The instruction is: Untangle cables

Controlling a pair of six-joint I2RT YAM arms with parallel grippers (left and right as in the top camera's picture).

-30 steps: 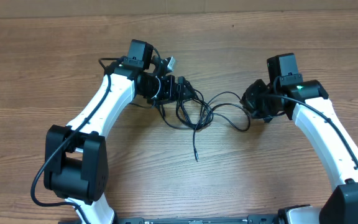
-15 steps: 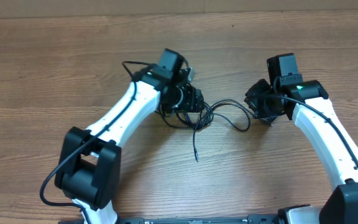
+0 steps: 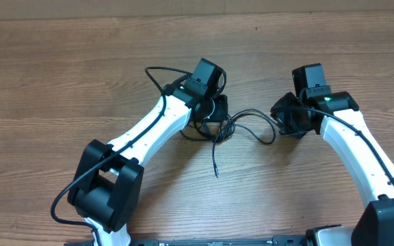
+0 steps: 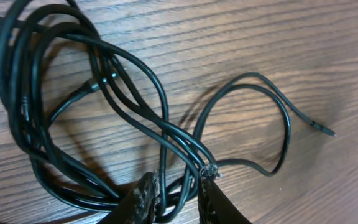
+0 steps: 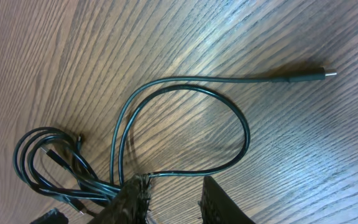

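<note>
The cables (image 3: 237, 125) lie as a black tangle on the wooden table between my two arms, and one loose end (image 3: 215, 171) trails toward the front. My left gripper (image 3: 217, 115) sits over the tangle's left side. In the left wrist view the cables (image 4: 73, 93) form several loops, and two strands run below the narrow gap of the left gripper (image 4: 178, 200) with wood showing between them. A plug tip (image 4: 323, 130) lies at the right. My right gripper (image 5: 174, 202) stands open, and a cable loop (image 5: 185, 87) ending in a plug (image 5: 319, 74) passes its left fingertip (image 5: 138, 190).
The wooden table (image 3: 60, 75) runs wide on all sides of the tangle. The left arm's own black wire (image 3: 157, 70) arcs behind its wrist. Both white arms reach in from the front edge.
My left arm has swung right over the tangle and its jaws have narrowed above two strands. The right gripper's jaws have parted a little; that arm has hardly moved.
</note>
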